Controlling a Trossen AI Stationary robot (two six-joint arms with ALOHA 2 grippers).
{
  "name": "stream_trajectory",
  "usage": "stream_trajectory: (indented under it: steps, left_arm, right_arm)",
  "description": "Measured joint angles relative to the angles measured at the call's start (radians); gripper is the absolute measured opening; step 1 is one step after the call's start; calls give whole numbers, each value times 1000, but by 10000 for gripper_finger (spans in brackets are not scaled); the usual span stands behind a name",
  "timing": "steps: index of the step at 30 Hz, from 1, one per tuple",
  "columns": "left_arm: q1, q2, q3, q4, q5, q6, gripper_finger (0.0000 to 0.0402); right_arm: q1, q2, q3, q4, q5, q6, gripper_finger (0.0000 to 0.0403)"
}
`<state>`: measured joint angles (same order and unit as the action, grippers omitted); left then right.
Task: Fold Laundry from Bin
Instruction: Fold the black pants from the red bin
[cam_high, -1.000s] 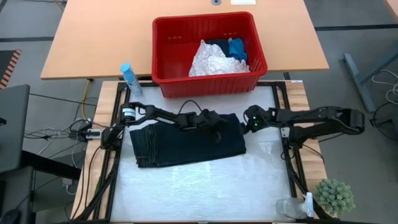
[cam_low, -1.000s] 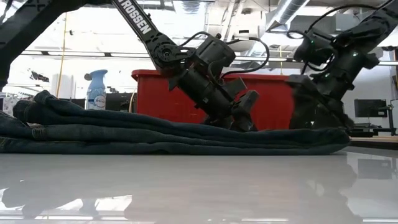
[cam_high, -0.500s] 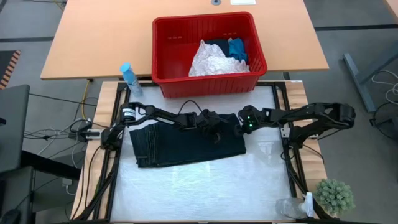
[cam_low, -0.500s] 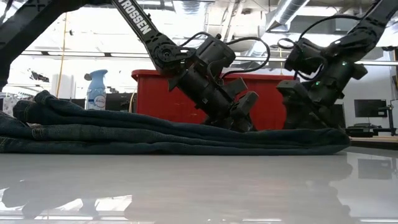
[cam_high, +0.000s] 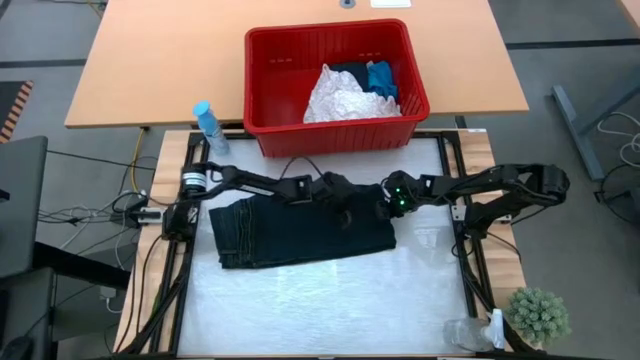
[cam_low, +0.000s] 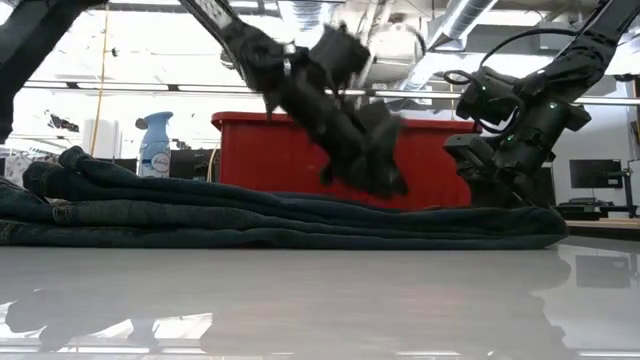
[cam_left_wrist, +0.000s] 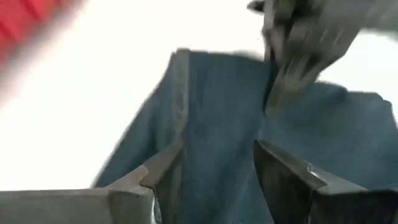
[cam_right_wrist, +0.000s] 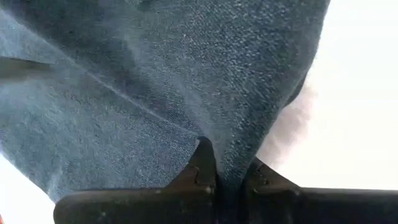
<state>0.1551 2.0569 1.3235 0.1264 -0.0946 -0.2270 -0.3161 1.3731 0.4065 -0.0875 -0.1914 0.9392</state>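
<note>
One garment out and partly folded: dark jeans (cam_high: 300, 230) lay doubled flat on the white tabletop (cam_high: 330, 300), just in front of the red bin (cam_high: 335, 130). Still waited inside that bin: a white crinkled piece (cam_high: 338, 100), a small bright blue piece (cam_high: 381, 78) and some black cloth, barely visible behind them. Judged early in the task, with most of the laundry untouched and this fold unfinished.

Ran long axis side to side across the tabletop, with one short end toward the left arm and the other toward the right. Seen from table height, stacked in several flat layers.

Right claw (cam_right_wrist: 224, 171) pressed together, pinching the jeans' right-hand edge, denim drawn up in a ridge between the fingers. Left claw (cam_left_wrist: 214, 165) spread apart, empty, poised over the upper middle of the jeans, apparently clear of the cloth.
</note>
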Motion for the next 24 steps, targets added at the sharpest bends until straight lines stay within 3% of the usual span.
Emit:
stream_trajectory:
  steps: [6,12,17,21,24]
  left_arm:
    - [-4,-157,-19,-188,-67,17,177]
    - [-42,-173,-175,9,-91,19,125]
    - [-61,-172,-314,103,-306,-10,53]
    - [-53,-173,-383,139,-276,-48,8]
    - [-54,-173,-421,169,-296,-53,5]
  right_arm:
    - [0,0,-1,6,2,-16,33]
    - [0,0,-3,16,3,-21,33]
    - [0,0,-3,17,3,-22,33]
    - [0,0,-3,20,2,-23,35]
    - [0,-9,-3,22,-3,-23,36]
